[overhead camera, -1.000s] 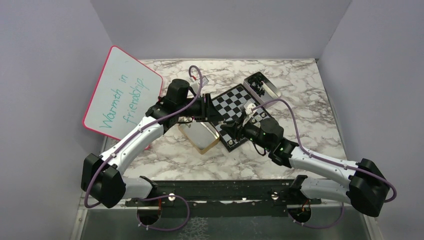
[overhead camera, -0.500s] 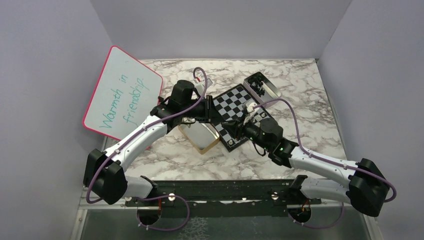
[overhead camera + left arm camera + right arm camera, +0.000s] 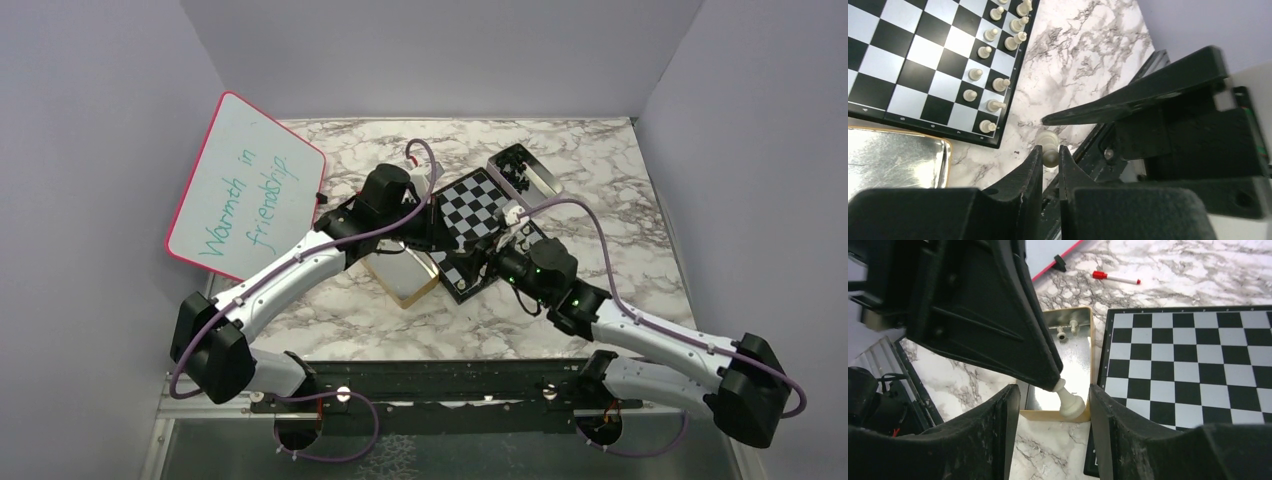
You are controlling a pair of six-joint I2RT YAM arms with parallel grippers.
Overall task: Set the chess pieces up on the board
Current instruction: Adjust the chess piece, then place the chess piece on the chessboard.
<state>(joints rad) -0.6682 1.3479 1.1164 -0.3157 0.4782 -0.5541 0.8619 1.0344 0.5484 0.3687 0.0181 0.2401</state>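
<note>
A pale chess piece [image 3: 1048,138] is pinched by its head between the fingertips of my left gripper [image 3: 1050,150], which is shut on it in the air beside the board's near corner. In the right wrist view the same piece [image 3: 1071,403] hangs base-down between the fingers of my right gripper [image 3: 1053,395], which stands open and does not touch it. The chequered board [image 3: 908,75] carries several pale pieces [image 3: 993,82] in two rows along one edge. From above, both grippers meet at the board's [image 3: 470,200] near-left edge.
A gold-rimmed metal tin [image 3: 1083,347] with two pale pieces [image 3: 1068,330] lies just left of the board. A second tin [image 3: 525,170] with dark pieces sits at the board's far corner. A pink-framed whiteboard [image 3: 245,190] leans at the left, with a red marker [image 3: 1115,278] near it.
My left gripper moved slightly beside the right gripper and shut on the pale piece. The right gripper's jaws opened and let go of that piece.
</note>
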